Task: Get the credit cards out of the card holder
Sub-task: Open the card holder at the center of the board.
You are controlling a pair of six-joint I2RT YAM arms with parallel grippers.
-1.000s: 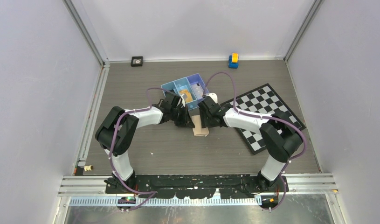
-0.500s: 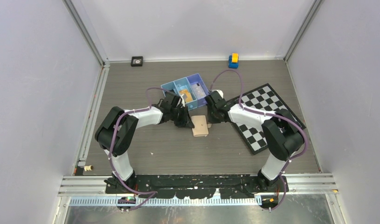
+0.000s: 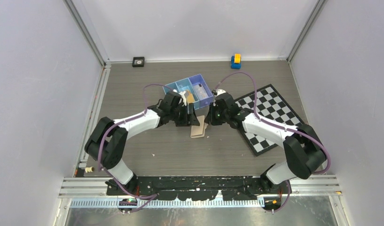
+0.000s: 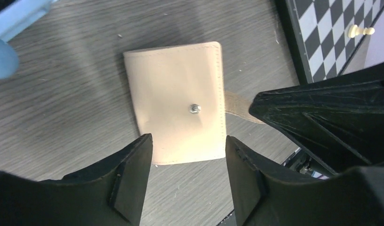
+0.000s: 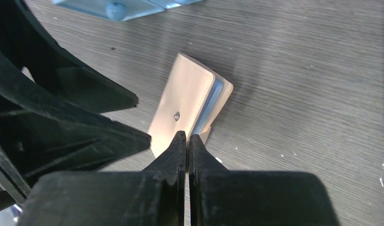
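The tan card holder point(image 3: 198, 126) lies on the table between both grippers, its snap stud point(image 4: 194, 108) facing up. My left gripper point(image 4: 187, 160) hovers open over its near end, with nothing between the fingers point(image 4: 133, 174). My right gripper point(image 5: 186, 139) is shut, its tips on the card holder's snap tab point(image 4: 236, 102) at the long edge. In the right wrist view the card holder point(image 5: 185, 101) gapes a little along that edge, and a pale blue strip, the edge of the credit cards point(image 5: 209, 101), shows between its leaves. The rest of the cards are hidden inside.
A blue three-compartment tray point(image 3: 190, 89) with small items stands just behind the grippers. A chessboard point(image 3: 270, 117) lies to the right, with a white pawn point(image 4: 359, 31) on it. A yellow and blue toy point(image 3: 235, 60) and a small black block point(image 3: 138, 61) sit at the back wall.
My right gripper closed at the card holder's right edge and stays shut. My left gripper has opened and risen a little. The card holder has slid slightly left and turned.
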